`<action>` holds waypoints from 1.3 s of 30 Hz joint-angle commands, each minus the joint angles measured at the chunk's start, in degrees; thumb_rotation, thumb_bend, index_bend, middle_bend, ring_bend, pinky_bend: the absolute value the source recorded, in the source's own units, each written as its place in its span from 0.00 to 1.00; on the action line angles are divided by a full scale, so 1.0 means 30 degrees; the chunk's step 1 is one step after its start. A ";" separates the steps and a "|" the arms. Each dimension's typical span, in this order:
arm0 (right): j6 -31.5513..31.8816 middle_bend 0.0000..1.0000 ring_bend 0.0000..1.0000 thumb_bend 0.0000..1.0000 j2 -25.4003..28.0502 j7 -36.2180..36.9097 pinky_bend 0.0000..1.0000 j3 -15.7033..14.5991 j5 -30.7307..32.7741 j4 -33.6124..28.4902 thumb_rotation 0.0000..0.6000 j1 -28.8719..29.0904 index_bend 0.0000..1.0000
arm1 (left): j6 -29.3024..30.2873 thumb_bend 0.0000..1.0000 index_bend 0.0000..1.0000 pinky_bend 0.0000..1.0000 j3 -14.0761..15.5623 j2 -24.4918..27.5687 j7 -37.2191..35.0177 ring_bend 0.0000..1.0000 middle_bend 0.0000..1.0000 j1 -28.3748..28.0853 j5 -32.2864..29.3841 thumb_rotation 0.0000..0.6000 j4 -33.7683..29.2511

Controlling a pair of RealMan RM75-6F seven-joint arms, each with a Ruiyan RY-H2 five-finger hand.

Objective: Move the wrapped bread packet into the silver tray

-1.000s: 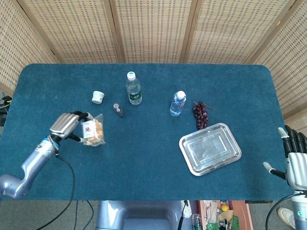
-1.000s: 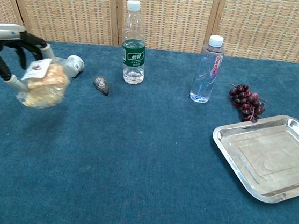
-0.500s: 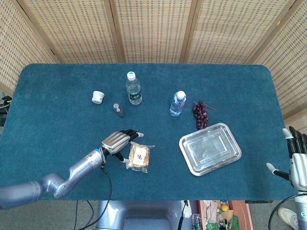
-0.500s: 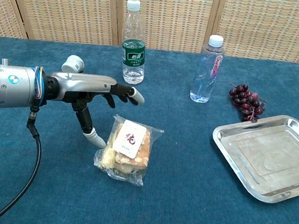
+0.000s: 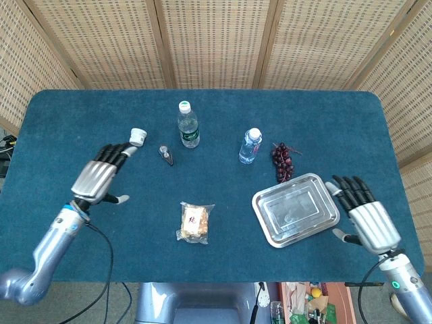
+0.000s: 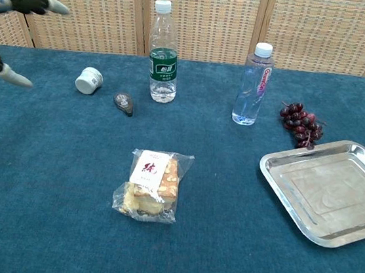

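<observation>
The wrapped bread packet [image 5: 194, 222] [image 6: 151, 185] lies flat on the blue table, near the front middle, with nothing touching it. The silver tray [image 5: 295, 209] [image 6: 328, 190] sits empty to its right. My left hand [image 5: 101, 175] [image 6: 13, 5] hovers open far to the left of the packet, fingers spread. My right hand [image 5: 364, 214] is open just right of the tray, near the table's front right edge; it does not show in the chest view.
Behind the packet stand a green-label bottle [image 5: 187, 125] [image 6: 162, 52] and a pink-label bottle [image 5: 250, 146] [image 6: 251, 85]. A bunch of dark grapes [image 5: 282, 162] [image 6: 301, 123] lies behind the tray. A small white jar [image 5: 138, 136] [image 6: 89, 80] and a small dark object [image 5: 165, 154] [image 6: 123, 103] sit at the back left.
My left hand let go of the packet at the front middle and drew back up to the left. My right hand moved in toward the tray's right side.
</observation>
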 commanded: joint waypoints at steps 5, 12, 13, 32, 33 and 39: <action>-0.3037 0.00 0.00 0.00 -0.1589 -0.2469 0.00 -0.0688 -0.4624 0.2365 1.00 0.4147 0.00 | 0.3897 0.00 0.00 0.00 0.0402 0.1711 -0.0165 0.00 0.00 0.3184 -0.0759 1.00 -0.0627; -0.6812 0.00 0.00 0.00 -0.2982 -0.3036 0.00 -0.0782 -0.5687 0.1864 1.00 0.7508 0.00 | 0.5516 0.00 0.00 0.00 0.0564 0.2136 -0.0157 0.00 0.00 0.4754 -0.1411 1.00 -0.1279; -0.7571 0.00 0.00 0.00 -0.3276 -0.3471 0.00 -0.0717 -0.5828 0.1796 1.00 0.8083 0.00 | 0.5693 0.00 0.00 0.00 0.0590 0.2133 -0.0098 0.00 0.00 0.4886 -0.1303 1.00 -0.1220; -1.5332 0.00 0.00 0.00 -0.9648 -0.6380 0.00 0.1154 -0.3159 0.3525 1.00 1.4349 0.00 | 0.3929 0.00 0.00 0.00 0.0376 0.2190 -0.1686 0.00 0.00 0.5391 -0.1400 1.00 -0.0344; -1.5440 0.00 0.00 0.00 -0.9815 -0.6508 0.00 0.1182 -0.2975 0.3689 1.00 1.4472 0.00 | 0.3866 0.00 0.00 0.00 0.0350 0.2201 -0.1686 0.00 0.00 0.5389 -0.1409 1.00 -0.0339; -1.6090 0.00 0.00 0.00 -1.0691 -0.7261 0.00 0.1005 -0.1912 0.4613 1.00 1.5086 0.02 | 0.3610 0.00 0.00 0.00 0.0207 0.2224 -0.1717 0.00 0.00 0.5423 -0.1368 1.00 -0.0351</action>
